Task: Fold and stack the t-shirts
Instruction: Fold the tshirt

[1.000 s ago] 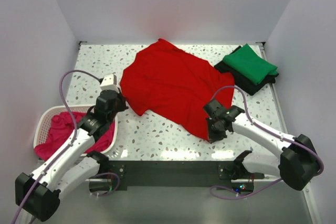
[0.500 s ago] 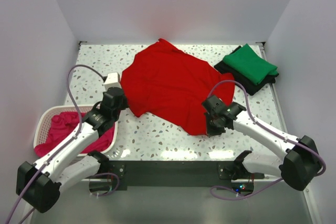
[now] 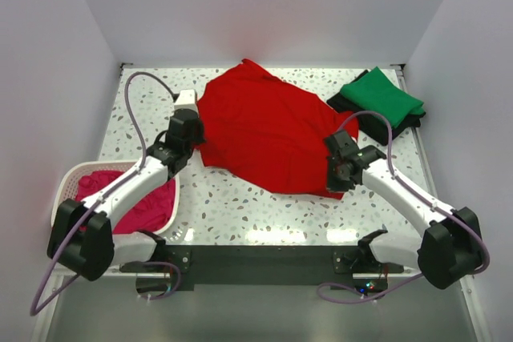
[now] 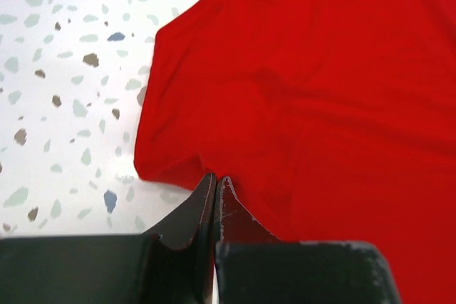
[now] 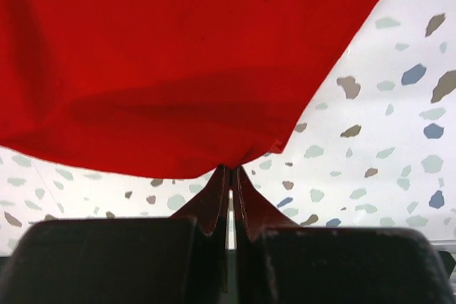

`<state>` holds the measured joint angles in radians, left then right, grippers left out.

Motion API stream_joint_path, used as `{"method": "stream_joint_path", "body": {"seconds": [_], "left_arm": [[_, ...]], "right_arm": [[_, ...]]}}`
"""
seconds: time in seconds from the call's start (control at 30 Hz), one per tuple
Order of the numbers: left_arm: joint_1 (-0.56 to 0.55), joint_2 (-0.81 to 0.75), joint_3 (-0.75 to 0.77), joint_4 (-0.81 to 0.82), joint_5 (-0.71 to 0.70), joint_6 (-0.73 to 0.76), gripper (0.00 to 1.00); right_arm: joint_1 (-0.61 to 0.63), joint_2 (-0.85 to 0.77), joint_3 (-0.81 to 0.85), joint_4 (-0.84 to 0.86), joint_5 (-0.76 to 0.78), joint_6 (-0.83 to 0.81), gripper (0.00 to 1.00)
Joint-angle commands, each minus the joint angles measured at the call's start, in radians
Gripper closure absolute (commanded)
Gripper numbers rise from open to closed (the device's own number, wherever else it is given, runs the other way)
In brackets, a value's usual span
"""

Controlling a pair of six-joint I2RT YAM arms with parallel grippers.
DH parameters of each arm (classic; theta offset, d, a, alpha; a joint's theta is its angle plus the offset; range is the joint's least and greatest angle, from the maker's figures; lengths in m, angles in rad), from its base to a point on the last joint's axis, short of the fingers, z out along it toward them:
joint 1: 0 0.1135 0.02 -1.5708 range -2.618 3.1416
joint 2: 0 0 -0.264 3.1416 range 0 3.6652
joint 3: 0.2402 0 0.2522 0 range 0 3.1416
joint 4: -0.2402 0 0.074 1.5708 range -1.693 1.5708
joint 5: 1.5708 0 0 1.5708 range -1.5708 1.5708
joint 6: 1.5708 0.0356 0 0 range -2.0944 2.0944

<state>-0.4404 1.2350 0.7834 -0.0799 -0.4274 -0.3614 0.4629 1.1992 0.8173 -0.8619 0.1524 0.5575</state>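
Observation:
The bright red t-shirt (image 3: 264,130) lies spread on the speckled table. My left gripper (image 3: 195,143) is shut on its near left edge (image 4: 178,169). My right gripper (image 3: 337,178) is shut on its near right corner (image 5: 235,158), holding the cloth lifted off the table. The green t-shirt (image 3: 381,98) lies folded on top of the folded black t-shirt (image 3: 377,128) at the back right. The magenta-pink t-shirt (image 3: 120,198) sits crumpled in the white basket at the left.
The white lattice basket (image 3: 68,182) stands at the near left edge of the table. White walls close in the back and both sides. Speckled table surface (image 3: 240,206) shows in front of the red shirt.
Both grippers have moved away from me with the red shirt's near edge, the left one to the back and right, the right one to the right. The shirt's near part has drawn back.

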Motion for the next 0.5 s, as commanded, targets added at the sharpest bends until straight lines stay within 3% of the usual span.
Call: {"method": "stream_joint_path", "body": {"seconds": [0.0, 0.27, 0.47], "left_arm": [[0.057, 0.059, 0.1, 0.155, 0.127, 0.058, 1.0], [0.1, 0.224, 0.227, 0.187, 0.211, 0.119, 1.0], [0.108, 0.329, 0.307, 0.226, 0.251, 0.168, 1.0]], "right_arm": [[-0.033, 0.037, 0.054, 0.053, 0.053, -0.031, 1.0], [-0.176, 0.048, 0.071, 0.11, 0.052, -0.079, 1.0], [-0.245, 0.157, 0.103, 0.167, 0.03, -0.103, 1.0]]}}
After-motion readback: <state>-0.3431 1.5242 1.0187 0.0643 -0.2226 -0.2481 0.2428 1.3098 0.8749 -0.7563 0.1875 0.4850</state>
